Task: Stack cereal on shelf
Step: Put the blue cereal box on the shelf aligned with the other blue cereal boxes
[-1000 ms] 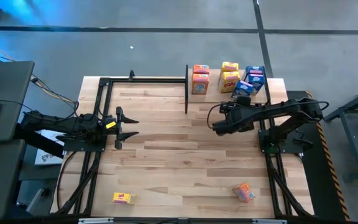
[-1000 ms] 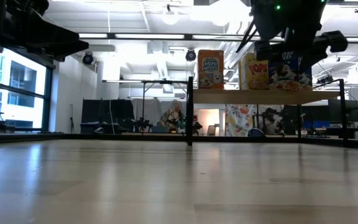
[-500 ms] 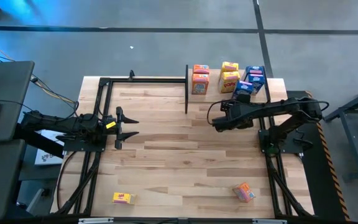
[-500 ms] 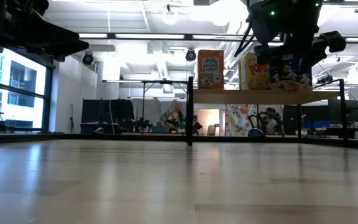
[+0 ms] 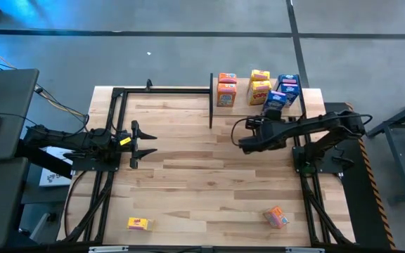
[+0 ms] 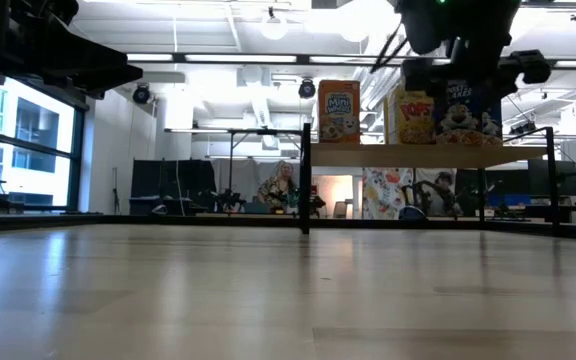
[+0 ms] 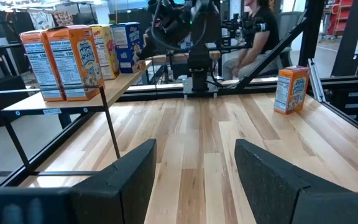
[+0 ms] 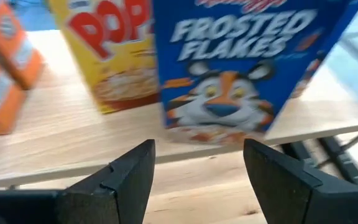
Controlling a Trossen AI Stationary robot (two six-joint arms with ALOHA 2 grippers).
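Note:
Several cereal boxes stand on the shelf (image 6: 408, 155) at the table's far right: orange (image 5: 226, 89), yellow (image 5: 260, 86) and blue (image 5: 287, 86). A blue Frosted Flakes box (image 8: 229, 68) stands upright on its base near the shelf's front edge (image 5: 274, 100). My right gripper (image 8: 197, 149) is open just short of that box, its fingers in front of it and apart from it. At the table's left my left gripper (image 5: 140, 142) waits, open and holding nothing.
A yellow box (image 5: 138, 223) lies near the table's front left, and an orange box (image 5: 275, 216) stands at the front right. Black metal frames run along both sides of the table (image 5: 188, 161). A person sits beyond the table in the left wrist view.
In the low view my right gripper's fingers, which stood in front of the blue box, have shifted slightly left. The box now shows more fully, upright on the shelf. The finger gap looks the same.

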